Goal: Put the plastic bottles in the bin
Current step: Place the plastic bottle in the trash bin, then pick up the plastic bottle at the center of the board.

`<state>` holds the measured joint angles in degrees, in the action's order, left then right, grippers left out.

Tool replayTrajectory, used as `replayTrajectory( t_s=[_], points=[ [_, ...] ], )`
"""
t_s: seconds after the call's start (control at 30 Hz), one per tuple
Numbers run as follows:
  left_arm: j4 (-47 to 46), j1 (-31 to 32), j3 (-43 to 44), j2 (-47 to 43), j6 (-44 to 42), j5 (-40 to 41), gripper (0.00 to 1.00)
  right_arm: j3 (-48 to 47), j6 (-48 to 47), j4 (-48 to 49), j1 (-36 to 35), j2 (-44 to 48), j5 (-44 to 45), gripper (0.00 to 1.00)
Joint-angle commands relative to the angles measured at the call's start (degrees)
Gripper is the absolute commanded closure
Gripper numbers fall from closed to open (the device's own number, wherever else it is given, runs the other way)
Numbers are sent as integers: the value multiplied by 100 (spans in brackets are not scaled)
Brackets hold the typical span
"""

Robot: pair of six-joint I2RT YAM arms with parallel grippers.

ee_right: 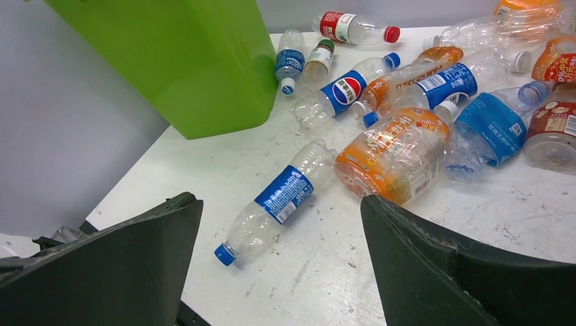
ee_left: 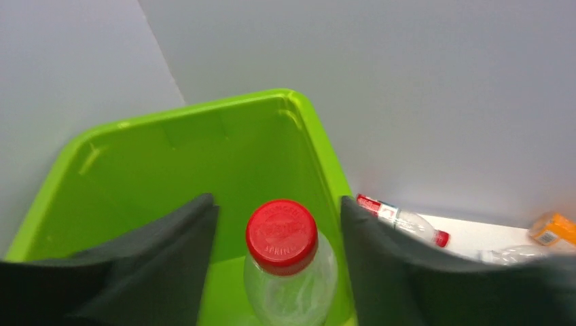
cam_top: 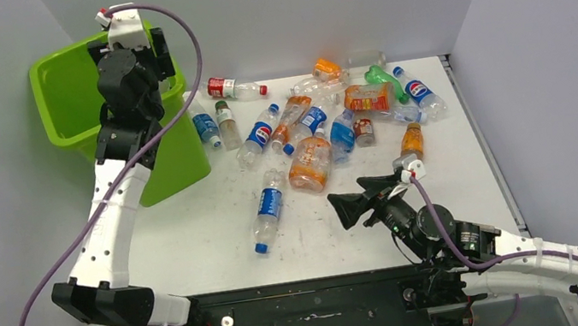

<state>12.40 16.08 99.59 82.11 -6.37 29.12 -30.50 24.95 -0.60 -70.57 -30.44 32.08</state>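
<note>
The lime-green bin point(cam_top: 55, 64) stands at the table's back left. My left gripper point(ee_left: 277, 201) hangs over the bin's inside point(ee_left: 204, 142). A clear bottle with a red cap point(ee_left: 282, 234) sits between its dark fingers point(ee_left: 183, 238). Green shows on both sides of the cap and body, so the jaws stand apart from it. My right gripper point(cam_top: 352, 192) hovers open and empty well above the table's near middle. Just beyond its tips point(ee_right: 278, 200) lies a clear blue-labelled bottle point(ee_right: 289, 190), also seen from above point(cam_top: 268, 208). Several more bottles point(cam_top: 346, 107) are heaped at the back.
A crushed orange bottle point(cam_top: 310, 162) lies right of the blue-labelled one. A red-labelled bottle point(cam_top: 233, 87) rests by the back wall near the bin. Two small bottles point(cam_top: 215, 126) lie against the bin's right side. Grey walls close the table's back and sides.
</note>
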Motion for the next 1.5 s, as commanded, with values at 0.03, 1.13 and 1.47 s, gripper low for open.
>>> replayTrajectory(
  t_s=[0.03,1.13,1.47],
  points=[
    [-390,-8,-313,-641,371,34,4,-183,95,-129,-26,-111,317,10],
    [767,3657,-3817,-2043,1136,-442,4,893,1869,374,4333,-1918,-3048,10],
    [2149,2447,-3816,-1492,2530,-2299,4,754,1941,1403,3639,-3325,-3238,10]
  ],
)
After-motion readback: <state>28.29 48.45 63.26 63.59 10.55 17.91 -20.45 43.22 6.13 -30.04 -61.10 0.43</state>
